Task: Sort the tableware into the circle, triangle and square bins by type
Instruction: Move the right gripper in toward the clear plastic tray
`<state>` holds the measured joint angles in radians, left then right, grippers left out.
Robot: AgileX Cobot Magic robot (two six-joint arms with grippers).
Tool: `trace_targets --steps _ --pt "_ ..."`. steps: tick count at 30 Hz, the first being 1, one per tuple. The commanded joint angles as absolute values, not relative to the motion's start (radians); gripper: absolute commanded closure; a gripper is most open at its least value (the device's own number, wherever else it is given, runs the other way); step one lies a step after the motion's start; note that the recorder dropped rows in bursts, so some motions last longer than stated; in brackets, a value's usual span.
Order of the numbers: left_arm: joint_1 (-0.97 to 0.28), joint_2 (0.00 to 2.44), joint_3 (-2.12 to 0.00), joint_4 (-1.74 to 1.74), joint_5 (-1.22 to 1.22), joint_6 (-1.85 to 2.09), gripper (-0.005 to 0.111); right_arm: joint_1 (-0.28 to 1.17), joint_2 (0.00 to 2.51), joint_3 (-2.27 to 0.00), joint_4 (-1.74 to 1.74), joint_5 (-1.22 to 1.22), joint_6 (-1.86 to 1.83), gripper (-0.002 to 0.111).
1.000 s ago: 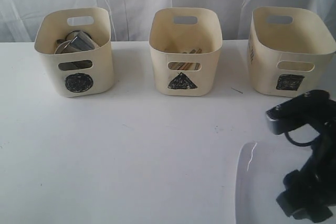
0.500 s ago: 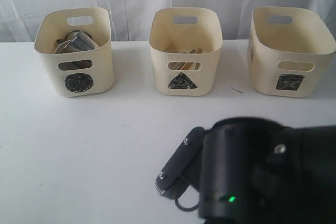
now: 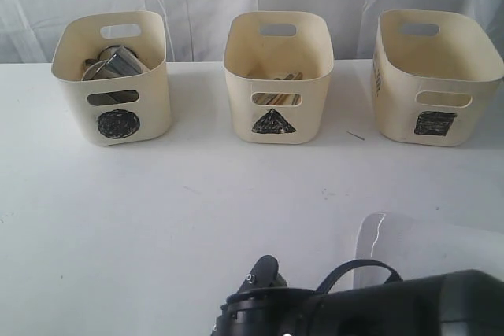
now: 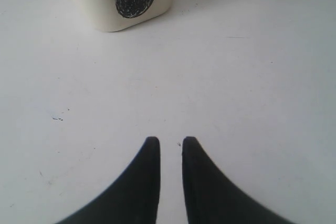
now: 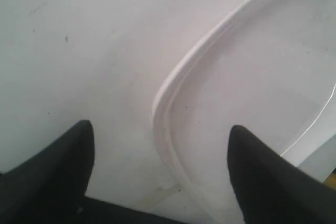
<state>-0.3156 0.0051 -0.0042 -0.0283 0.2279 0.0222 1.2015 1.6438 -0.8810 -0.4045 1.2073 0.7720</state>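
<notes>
The right gripper (image 5: 160, 127) hangs with its jaws spread wide astride the rim of one white square plate (image 5: 252, 77), which lies at the near right of the white table (image 3: 157, 218). The left gripper (image 4: 168, 141) holds nothing, its jaws a thin gap apart. Three cream bins line the far edge. The circle bin (image 3: 79, 108) holds steel pieces (image 3: 118, 62) too jumbled to count, and the triangle bin (image 3: 315, 116) holds wooden sticks (image 3: 276, 98). The square bin (image 3: 394, 108) stands nearest the plate.

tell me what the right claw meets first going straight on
probably the rim of the large white square plate, which lies between the fingers of the open right claw; depth is unclear
</notes>
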Motion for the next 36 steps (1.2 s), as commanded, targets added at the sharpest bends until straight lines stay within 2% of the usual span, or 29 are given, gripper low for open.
trace_targets --steps 1,36 --pt "-0.313 0.000 0.000 -0.028 0.225 0.024 0.085 1.206 1.683 -0.851 -0.423 1.174 0.805 0.041" --pt "-0.313 0.000 0.000 -0.028 0.225 0.024 0.085 1.206 1.787 -0.667 -0.593 1.012 0.906 0.041"
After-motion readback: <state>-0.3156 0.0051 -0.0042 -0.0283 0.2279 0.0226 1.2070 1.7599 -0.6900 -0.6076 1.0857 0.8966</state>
